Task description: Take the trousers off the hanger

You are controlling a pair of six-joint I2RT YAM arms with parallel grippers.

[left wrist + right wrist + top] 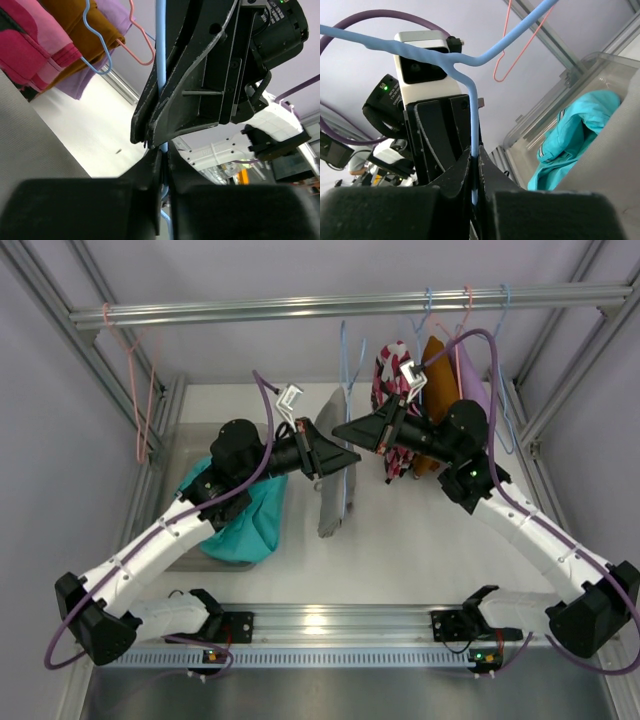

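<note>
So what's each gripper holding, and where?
Only the right gripper holds the hanger, pinching its thin blue wire; the left gripper is opening around it.

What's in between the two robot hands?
The blue hanger holding the grey trousers. The top view shows it; the right wrist view shows fingers pinching its wire.

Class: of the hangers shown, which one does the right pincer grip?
The light blue hanger carrying the grey trousers; none of the others is held.

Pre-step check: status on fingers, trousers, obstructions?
Left gripper opening around blue hanger. Right gripper shut on same hanger. Grey trousers on it, not off. Hung clothes close alongside.
</note>
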